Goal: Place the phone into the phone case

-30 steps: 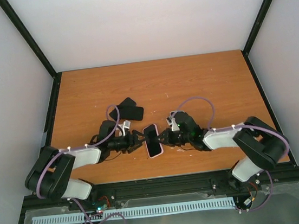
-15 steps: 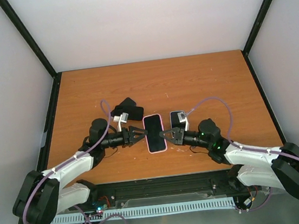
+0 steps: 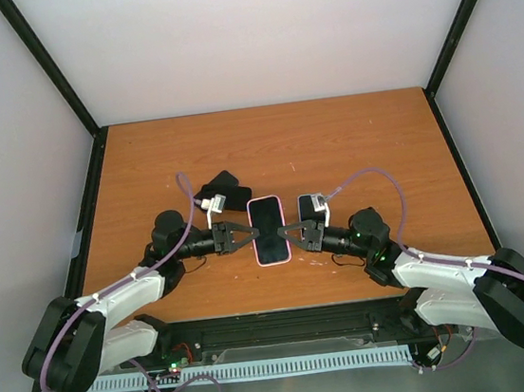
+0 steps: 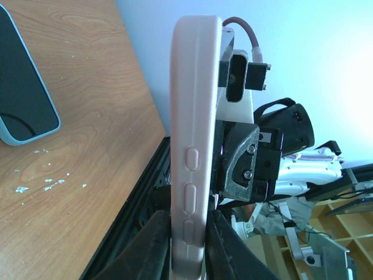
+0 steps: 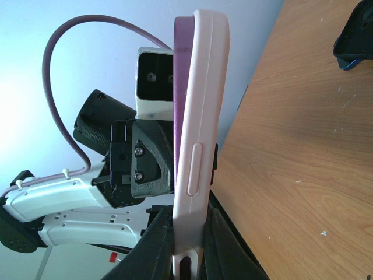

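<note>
The pink phone case (image 3: 268, 231) hangs well above the table's middle, with the dark-screened phone (image 3: 268, 226) lying in it, screen up. My left gripper (image 3: 245, 235) is shut on its left edge and my right gripper (image 3: 291, 232) on its right edge. In the left wrist view the case's side (image 4: 195, 134) with its buttons stands between my gripper's (image 4: 187, 236) black fingers (image 4: 150, 248). The right wrist view has my gripper (image 5: 190, 245) clamping the case (image 5: 199, 146). There a purple phone edge (image 5: 182, 70) stands out of the case at the far end.
A second phone with a light blue rim (image 3: 312, 205) lies flat just right of the held one, its corner also in the left wrist view (image 4: 23, 99). Black cases (image 3: 226, 192) lie behind my left gripper, one showing in the right wrist view (image 5: 355, 32). Wooden table (image 3: 332, 140).
Both arms lifted the case higher and turned it straight. My left gripper's jaws, open before, have closed on the case's left edge. The right grip is unchanged.
</note>
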`<state>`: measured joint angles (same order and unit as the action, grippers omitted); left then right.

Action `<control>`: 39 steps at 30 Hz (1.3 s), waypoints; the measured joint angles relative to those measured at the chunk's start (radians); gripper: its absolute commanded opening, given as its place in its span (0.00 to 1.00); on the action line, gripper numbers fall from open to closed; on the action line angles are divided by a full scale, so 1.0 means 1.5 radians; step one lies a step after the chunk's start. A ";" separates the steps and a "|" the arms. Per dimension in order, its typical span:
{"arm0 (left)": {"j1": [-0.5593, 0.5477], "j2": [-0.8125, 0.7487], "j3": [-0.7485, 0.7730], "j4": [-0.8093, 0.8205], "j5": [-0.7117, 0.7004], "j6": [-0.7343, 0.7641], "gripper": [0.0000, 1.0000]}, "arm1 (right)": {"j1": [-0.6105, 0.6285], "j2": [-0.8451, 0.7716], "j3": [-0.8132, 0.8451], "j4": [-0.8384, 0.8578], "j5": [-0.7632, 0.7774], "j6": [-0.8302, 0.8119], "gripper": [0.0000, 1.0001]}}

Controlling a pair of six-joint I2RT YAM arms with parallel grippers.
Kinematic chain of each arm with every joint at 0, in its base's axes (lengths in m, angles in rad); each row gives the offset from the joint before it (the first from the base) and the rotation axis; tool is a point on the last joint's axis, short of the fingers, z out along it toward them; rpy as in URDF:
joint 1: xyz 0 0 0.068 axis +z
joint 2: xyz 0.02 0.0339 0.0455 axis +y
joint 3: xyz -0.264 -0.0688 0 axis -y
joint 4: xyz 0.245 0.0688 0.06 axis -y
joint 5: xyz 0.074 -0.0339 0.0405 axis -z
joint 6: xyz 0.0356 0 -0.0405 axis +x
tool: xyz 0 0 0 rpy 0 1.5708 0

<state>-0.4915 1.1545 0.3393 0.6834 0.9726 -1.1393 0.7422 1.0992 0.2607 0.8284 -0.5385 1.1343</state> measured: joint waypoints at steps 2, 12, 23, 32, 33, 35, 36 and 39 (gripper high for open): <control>0.000 0.001 -0.001 0.004 0.001 0.002 0.11 | 0.000 0.002 0.000 0.001 -0.001 0.000 0.12; -0.001 0.005 -0.001 -0.032 0.018 0.062 0.00 | 0.000 -0.023 -0.001 -0.058 -0.001 -0.019 0.41; -0.002 0.001 0.010 -0.077 0.075 0.124 0.00 | 0.000 -0.078 0.062 -0.207 0.006 -0.072 0.58; -0.002 -0.012 0.010 -0.079 0.115 0.137 0.00 | -0.001 -0.077 0.121 -0.277 0.017 -0.099 0.51; -0.002 -0.013 0.010 -0.079 0.119 0.138 0.00 | -0.001 -0.076 0.125 -0.282 0.018 -0.101 0.49; -0.002 -0.014 0.010 -0.081 0.122 0.140 0.00 | -0.002 -0.075 0.129 -0.291 0.019 -0.108 0.45; -0.002 -0.014 0.010 -0.084 0.123 0.142 0.00 | -0.002 -0.075 0.129 -0.293 0.020 -0.111 0.43; -0.002 -0.014 0.010 -0.099 0.123 0.155 0.00 | -0.003 -0.073 0.129 -0.304 0.022 -0.117 0.34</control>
<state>-0.4938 1.1339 0.3550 0.5343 1.1568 -0.9066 0.7380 0.9890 0.4538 0.3725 -0.5053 0.9592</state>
